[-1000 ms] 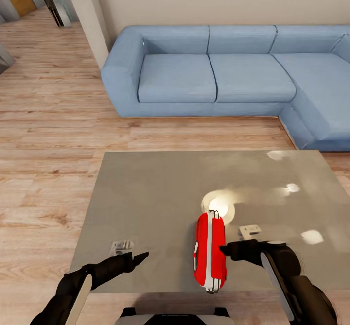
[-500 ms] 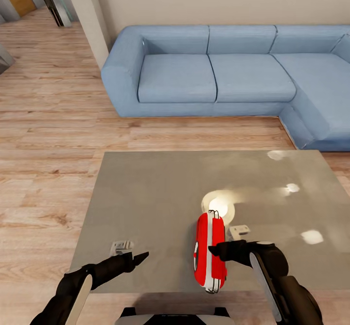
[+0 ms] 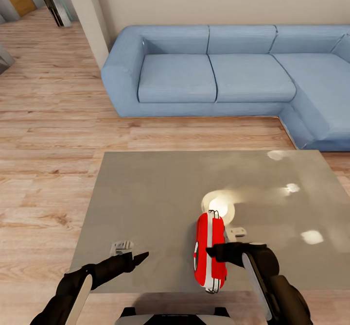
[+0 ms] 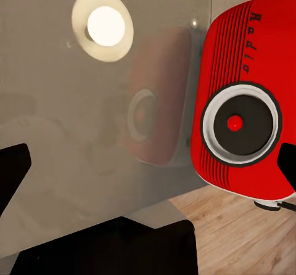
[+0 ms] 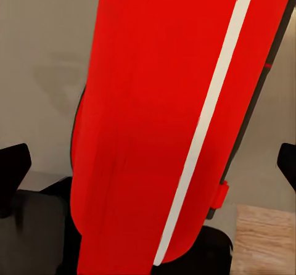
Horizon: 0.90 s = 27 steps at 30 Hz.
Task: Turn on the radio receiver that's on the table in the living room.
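Note:
The red radio receiver with white stripes stands on edge near the front edge of the glossy grey-brown table. Its round dial faces my left gripper, which hangs open a short way to its left, apart from it. My right gripper is open and reaches in from the right, its tips over the radio's top. In the right wrist view the radio's striped red body lies very close between the two spread fingertips. Whether they touch it I cannot tell.
A blue sectional sofa runs along the far wall and down the right side. Light wood floor surrounds the table. A lamp's bright reflection shines on the tabletop just behind the radio. A wall corner stands at the back left.
My right gripper has moved left, from beside the radio to over its top. The radio and the left arm have stayed where they were.

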{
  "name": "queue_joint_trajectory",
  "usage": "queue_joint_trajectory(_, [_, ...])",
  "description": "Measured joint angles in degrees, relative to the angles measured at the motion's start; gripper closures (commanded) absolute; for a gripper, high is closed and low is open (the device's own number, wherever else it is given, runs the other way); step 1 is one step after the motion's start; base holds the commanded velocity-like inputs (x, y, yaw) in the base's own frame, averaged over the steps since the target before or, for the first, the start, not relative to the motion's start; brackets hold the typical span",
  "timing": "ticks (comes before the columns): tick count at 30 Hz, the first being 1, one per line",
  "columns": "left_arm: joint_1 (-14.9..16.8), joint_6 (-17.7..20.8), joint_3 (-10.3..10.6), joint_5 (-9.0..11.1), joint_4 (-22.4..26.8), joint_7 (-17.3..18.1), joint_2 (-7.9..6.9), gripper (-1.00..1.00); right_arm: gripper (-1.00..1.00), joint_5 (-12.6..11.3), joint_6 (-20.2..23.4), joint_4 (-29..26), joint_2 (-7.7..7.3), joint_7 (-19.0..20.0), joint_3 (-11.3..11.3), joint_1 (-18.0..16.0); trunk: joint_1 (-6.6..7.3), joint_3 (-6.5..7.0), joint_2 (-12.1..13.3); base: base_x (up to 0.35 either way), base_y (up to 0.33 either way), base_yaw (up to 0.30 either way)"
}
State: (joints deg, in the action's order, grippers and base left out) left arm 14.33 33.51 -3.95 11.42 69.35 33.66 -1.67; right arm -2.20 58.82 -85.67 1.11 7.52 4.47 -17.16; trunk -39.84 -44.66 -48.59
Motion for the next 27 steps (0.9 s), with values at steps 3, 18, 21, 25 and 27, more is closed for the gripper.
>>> queue_joint_trajectory(3, [0.00, 0.00, 0.00, 0.00, 0.00, 0.00, 0.00, -1.00, -1.00, 0.00, -1.06, 1.39, 0.02, -0.13, -0.05, -0.15, 0.00, 0.00, 0.00, 0.000, 0.000, 0.000])
queue_joint_trajectory(18, [0.00, 0.01, 0.00, 0.00, 0.00, 0.00, 0.00, -1.00, -1.00, 1.43, -4.37, 8.31, 0.11, -0.40, -0.08, -2.93, 0.00, 0.00, 0.00, 0.000, 0.000, 0.000])
queue_joint_trajectory(21, [0.00, -0.01, 0.00, 0.00, 0.00, 0.00, 0.00, -1.00, -1.00, 1.46, -4.52, 8.88, 0.12, -0.40, -0.08, -3.21, 0.00, 0.00, 0.00, 0.000, 0.000, 0.000])
queue_joint_trajectory(25, [0.00, -0.02, 0.00, 0.00, 0.00, 0.00, 0.00, -1.00, -1.00, 1.53, -4.63, 9.28, 0.14, -0.40, -0.08, -3.40, 0.00, 0.00, 0.00, 0.000, 0.000, 0.000])
queue_joint_trajectory(27, [0.00, -0.01, 0.00, 0.00, 0.00, 0.00, 0.00, -1.00, -1.00, 1.56, -4.69, 9.37, 0.17, -0.40, -0.08, -3.45, 0.00, 0.00, 0.00, 0.000, 0.000, 0.000])
